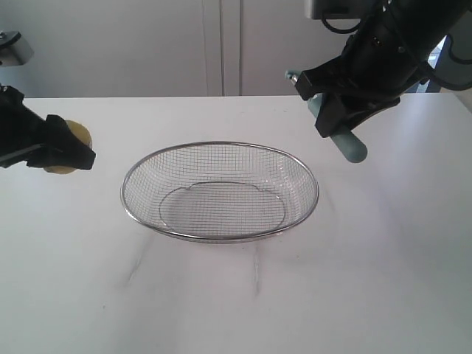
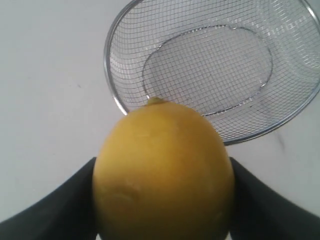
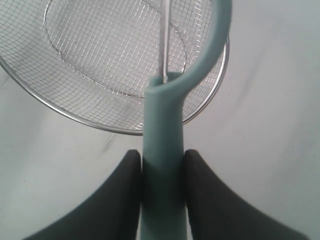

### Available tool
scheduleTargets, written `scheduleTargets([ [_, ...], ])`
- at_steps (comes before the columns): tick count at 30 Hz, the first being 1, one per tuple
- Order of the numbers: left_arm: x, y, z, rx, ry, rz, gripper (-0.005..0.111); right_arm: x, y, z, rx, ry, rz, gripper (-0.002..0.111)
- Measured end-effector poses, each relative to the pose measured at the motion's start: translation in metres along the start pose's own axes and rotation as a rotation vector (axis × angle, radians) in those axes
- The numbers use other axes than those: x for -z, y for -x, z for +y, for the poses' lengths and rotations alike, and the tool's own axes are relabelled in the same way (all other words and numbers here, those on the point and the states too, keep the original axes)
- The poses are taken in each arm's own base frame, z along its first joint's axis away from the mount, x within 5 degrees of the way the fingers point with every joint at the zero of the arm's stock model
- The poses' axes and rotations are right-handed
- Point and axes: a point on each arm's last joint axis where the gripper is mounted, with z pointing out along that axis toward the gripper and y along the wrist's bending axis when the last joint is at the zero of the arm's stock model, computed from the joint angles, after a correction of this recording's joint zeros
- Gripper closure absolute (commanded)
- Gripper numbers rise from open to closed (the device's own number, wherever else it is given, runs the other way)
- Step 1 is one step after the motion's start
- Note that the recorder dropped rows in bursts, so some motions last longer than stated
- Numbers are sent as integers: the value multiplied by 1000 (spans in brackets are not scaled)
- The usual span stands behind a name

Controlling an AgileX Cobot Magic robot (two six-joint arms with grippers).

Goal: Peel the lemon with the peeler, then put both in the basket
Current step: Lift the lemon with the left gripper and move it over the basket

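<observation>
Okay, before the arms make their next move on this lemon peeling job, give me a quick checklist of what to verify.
1. lemon clamped in the left gripper: ok, a finger presses each side.
2. peeler gripped by the right gripper: ok, held by the handle, head free.
3. basket ready to receive: ok, nothing in it.
4. Peeler close enough to the lemon to cut: not ok, they are on opposite sides of the basket.
5. Lemon peeled: not ok, the visible skin is whole.
6. Blade turned toward the lemon: cannot tell.
</observation>
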Motion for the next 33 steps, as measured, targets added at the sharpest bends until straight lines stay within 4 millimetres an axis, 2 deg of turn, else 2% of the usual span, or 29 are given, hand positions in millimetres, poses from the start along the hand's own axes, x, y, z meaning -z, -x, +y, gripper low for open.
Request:
scheduleTargets([
  [22,9,17,-34,-110,-366,-216,107,0,0,0,-1,2,0,108],
  [33,8,19,-37,-150,-431,-243,107,0,0,0,-1,2,0,108],
])
